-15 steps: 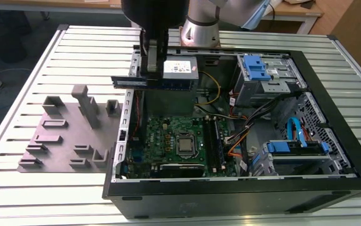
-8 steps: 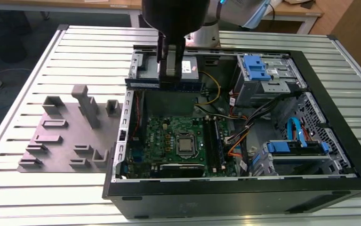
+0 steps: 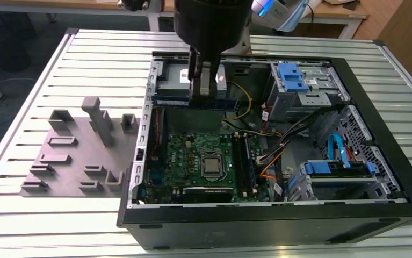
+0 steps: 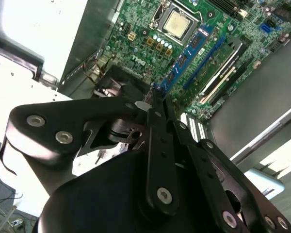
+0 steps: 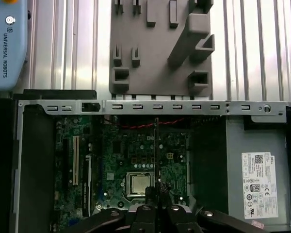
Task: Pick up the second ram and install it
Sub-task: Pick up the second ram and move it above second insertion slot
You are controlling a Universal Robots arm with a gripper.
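My gripper [image 3: 206, 92] hangs over the back part of the open computer case [image 3: 377, 161], shut on the second ram [image 3: 170, 102]. The ram is a long, thin, dark stick held level and clear above the motherboard [image 3: 188, 153]. In the second wrist view the ram [image 4: 184, 58] reaches out from the gripper [image 4: 159, 99] towards the memory slots [image 4: 211, 60]. The first wrist view shows the ram [image 5: 156, 145] edge-on as a thin line above the gripper [image 5: 156, 196]. The memory slots [image 3: 245, 161] lie towards the exterior view's right of the processor [image 3: 213, 166].
A grey fixture plate [image 3: 70, 161] with upright blocks lies on the slatted table at the exterior view's left of the case. Inside the case are a power supply [image 5: 257, 170], blue-tabbed drive cages [image 3: 291, 78] and loose cables [image 3: 281, 137]. A pendant [image 5: 5, 43] lies beside the plate.
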